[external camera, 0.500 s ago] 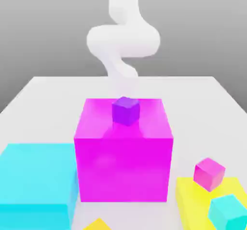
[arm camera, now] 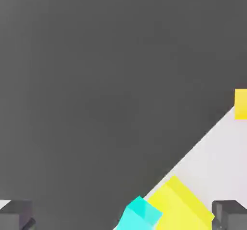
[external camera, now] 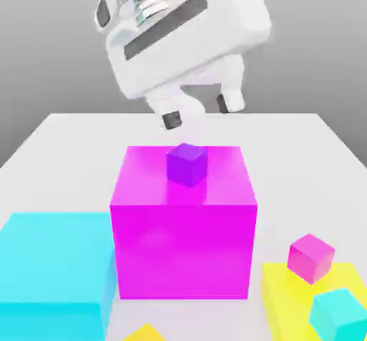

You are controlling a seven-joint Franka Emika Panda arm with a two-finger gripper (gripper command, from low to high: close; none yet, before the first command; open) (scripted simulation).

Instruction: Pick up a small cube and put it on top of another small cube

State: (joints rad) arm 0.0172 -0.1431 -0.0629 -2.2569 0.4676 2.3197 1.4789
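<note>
In the exterior view, the jaws (external camera: 201, 112) have come into the frame since the earlier picture and hang tilted at upper centre, wide apart and empty, above the purple cube (external camera: 187, 165). That cube sits on the big magenta block (external camera: 183, 239) at the centre. The small yellow cube (external camera: 146, 334) is cut off by the bottom edge, left of centre, on the pale desk (external camera: 294, 182). At lower right, a pink cube (external camera: 310, 258) and a cyan cube (external camera: 340, 317) are at the larger yellow block (external camera: 287, 300); the big cyan block (external camera: 54, 275) occupies the lower left.

In the hand view, the small yellow cube is partly visible, near the larger yellow block and the cyan cube.
</note>
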